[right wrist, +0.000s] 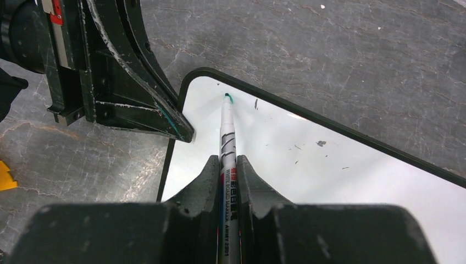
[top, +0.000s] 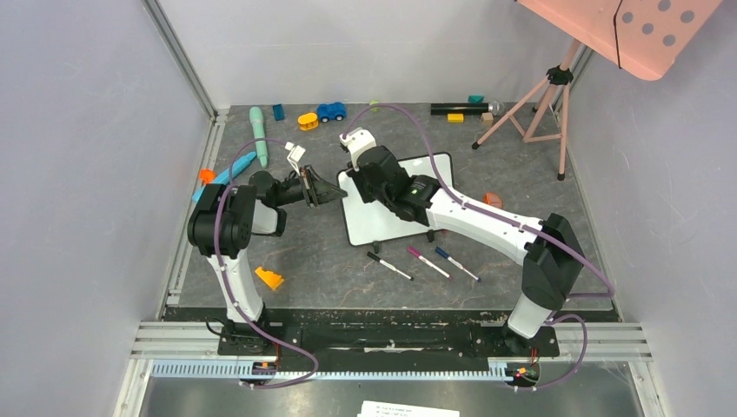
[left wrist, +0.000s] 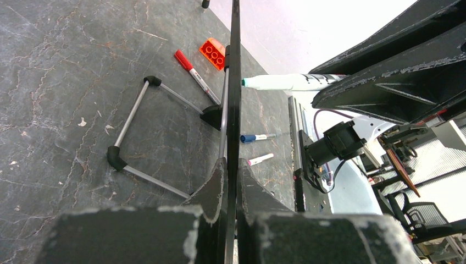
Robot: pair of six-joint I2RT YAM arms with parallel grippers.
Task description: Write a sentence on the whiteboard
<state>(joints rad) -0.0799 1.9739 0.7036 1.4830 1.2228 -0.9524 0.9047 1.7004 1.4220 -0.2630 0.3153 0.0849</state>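
The small rectangular whiteboard with a thin black frame and rounded corners (top: 374, 221) stands in the middle of the dark grey marbled tabletop (top: 330, 278), between the two arms, raised on black wire feet (left wrist: 137, 137). The left jaws are clenched on the frame at the board's left edge. In the left wrist view the board (left wrist: 235, 82) appears edge-on as a thin black line running straight up from between the closed fingers. The right jaws are clamped around a white whiteboard marker with a teal-green tip (right wrist: 227, 137), the barrel pinched between both fingers and pointing away from the wrist. Its tip touches the white surface (right wrist: 308, 165) just inside the rounded corner nearest the left jaws, where a tiny teal mark shows at the point of contact. A few small dark specks are scattered over the white surface near it. From the left wrist, the same marker (left wrist: 286, 82) is seen lying almost level with its tip meeting the board's face. Three capped markers (top: 428, 261) lie side by side on the tabletop just in front of the board's near edge, and an orange studded plastic brick (left wrist: 213, 53) sits on the tabletop beside the board
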